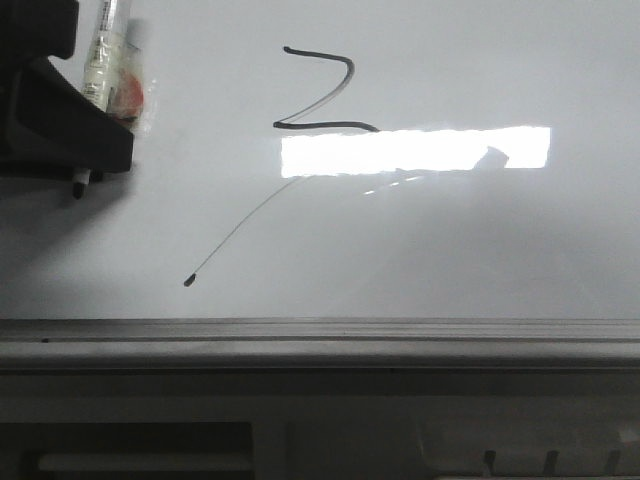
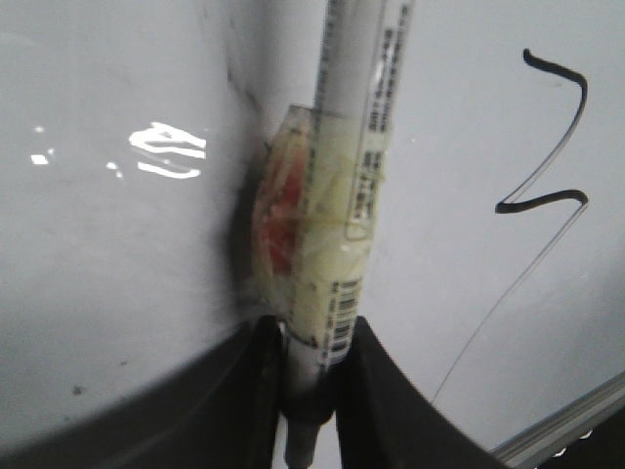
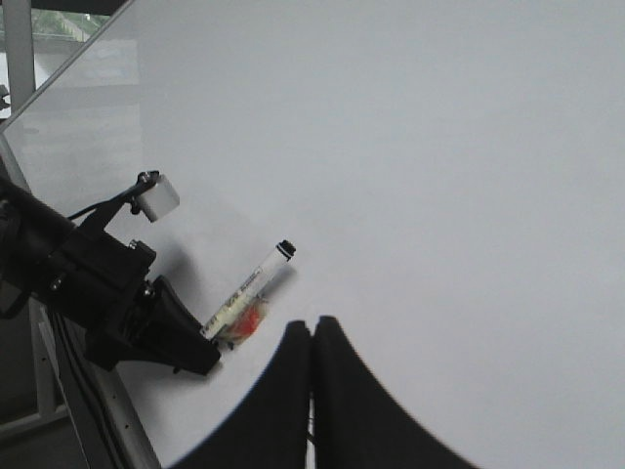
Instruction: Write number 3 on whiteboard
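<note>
Whiteboard (image 1: pixel 480 250): glossy white surface filling most of the front view, grey edge rail along its near side, bright rectangular light reflection (image 1: pixel 415 150) near the middle.

Number 3 (image 1: pixel 322 95): black marker stroke on the board, upper centre of the front view, its lowest bar touching the top edge of the reflection; shape reads closer to a "2" or "Z". Thin faint tail runs down and to the left from it, ending in a dark dot (image 1: pixel 188 281). Also visible in the left wrist view (image 2: pixel 547 137).

Marker pen (image 2: pixel 342 195): white barrel, barcode label, wrapped in yellowish tape with a red patch.

Left gripper (image 2: pixel 311 391): black, at the far left of the front view, well apart from the stroke; jaws pinching the marker pen, dark tip protruding below the fingers.

Right gripper (image 3: pixel 312 391): black jaws pressed together, holding nothing, over bare board.
</note>
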`<action>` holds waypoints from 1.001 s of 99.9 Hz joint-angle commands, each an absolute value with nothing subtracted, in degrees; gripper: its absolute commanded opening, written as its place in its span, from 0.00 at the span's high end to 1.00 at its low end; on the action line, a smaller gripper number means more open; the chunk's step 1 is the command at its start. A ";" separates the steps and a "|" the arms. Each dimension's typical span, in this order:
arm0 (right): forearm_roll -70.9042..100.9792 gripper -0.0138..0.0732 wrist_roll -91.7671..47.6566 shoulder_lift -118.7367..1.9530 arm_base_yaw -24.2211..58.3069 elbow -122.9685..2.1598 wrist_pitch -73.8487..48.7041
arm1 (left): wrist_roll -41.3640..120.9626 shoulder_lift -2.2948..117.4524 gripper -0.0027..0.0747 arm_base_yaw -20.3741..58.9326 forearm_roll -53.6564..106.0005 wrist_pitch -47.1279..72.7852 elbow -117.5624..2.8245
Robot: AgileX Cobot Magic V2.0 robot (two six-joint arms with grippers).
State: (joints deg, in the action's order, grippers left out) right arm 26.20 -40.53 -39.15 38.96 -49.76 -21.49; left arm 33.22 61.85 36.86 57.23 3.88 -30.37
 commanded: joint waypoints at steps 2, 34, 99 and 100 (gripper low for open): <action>27.75 0.90 -40.13 -38.98 38.45 -51.22 -16.47 | 32.68 63.11 0.99 36.71 57.93 0.31 -31.76; 29.09 0.90 -40.13 -38.98 38.45 -51.22 -17.91 | 32.94 66.22 0.99 39.24 57.07 -1.60 -35.05; 29.98 0.90 -40.13 -38.98 38.45 -51.22 -18.28 | 32.94 74.91 0.73 40.16 56.50 -10.22 -35.05; 29.98 0.90 -40.13 -38.98 38.45 -51.22 -18.28 | 32.94 74.91 0.70 40.16 56.50 -10.33 -35.05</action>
State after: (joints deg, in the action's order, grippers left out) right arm 28.77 -40.41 -39.15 38.96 -49.72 -21.95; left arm 33.22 72.08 41.17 56.46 -1.27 -35.28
